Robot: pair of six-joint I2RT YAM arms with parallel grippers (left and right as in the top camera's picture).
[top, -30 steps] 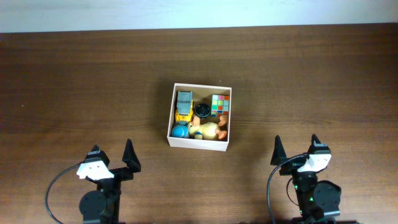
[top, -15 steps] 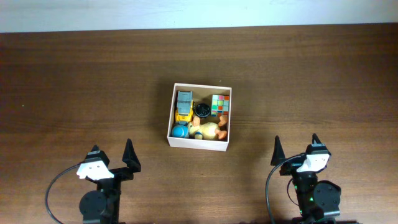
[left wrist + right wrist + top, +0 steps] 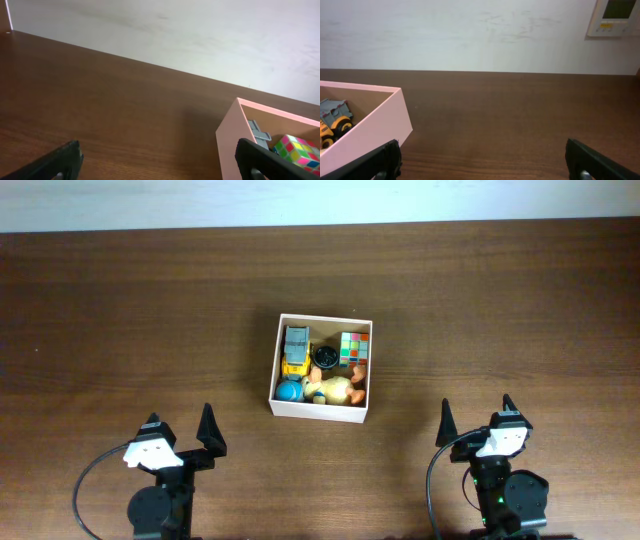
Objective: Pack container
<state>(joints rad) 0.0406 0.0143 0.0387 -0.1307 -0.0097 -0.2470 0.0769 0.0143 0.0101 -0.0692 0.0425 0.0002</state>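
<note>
The left fingers [image 3: 208, 430] are standing wide apart, holding nothing, off the front left of the container [image 3: 320, 409]. The right fingers [image 3: 445, 422] are spreading just as wide, also empty, off its front right. The container is sitting on the brown worktop [image 3: 150, 310], ahead of and between both arms. Inside it, a yellow toy truck [image 3: 295, 352], a colour-puzzle cube [image 3: 354, 347] and a blue ball [image 3: 288, 391] are lying crowded together. No loose toy is showing around the container, so the packing is looking finished, with nothing evident left to load.

One container [image 3: 320, 411], one cube [image 3: 354, 347], one truck [image 3: 296, 350]
</note>
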